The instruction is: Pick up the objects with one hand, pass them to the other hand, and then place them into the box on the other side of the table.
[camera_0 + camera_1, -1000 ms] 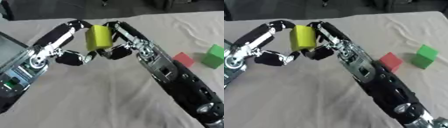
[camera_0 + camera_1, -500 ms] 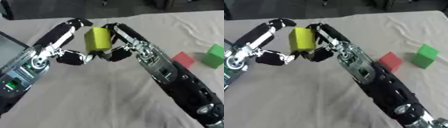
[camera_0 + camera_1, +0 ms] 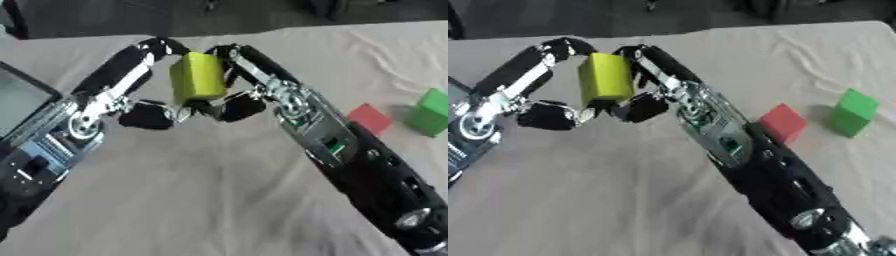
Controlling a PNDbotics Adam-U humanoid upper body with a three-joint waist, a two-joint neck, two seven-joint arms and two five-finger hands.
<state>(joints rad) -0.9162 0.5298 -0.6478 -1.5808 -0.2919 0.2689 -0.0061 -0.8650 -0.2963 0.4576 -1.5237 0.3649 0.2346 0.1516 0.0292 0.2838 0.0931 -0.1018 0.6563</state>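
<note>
The yellow block (image 3: pixel 198 77) stands upright above the table's middle, pinched between my left hand (image 3: pixel 144 107) at its nine o'clock and my right hand (image 3: pixel 241 97) at three, both equally near.

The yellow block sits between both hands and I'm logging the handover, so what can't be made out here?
- Yellow block: its lower end, hidden by the thumbs of the left hand and right hand, both views.
- Which hand bears it: both touch it; cannot tell.
- Box on the left: cut off by the left eye view's edge; inside unseen.
- Green block: cut by the right edge there; whole in the right eye view.
</note>
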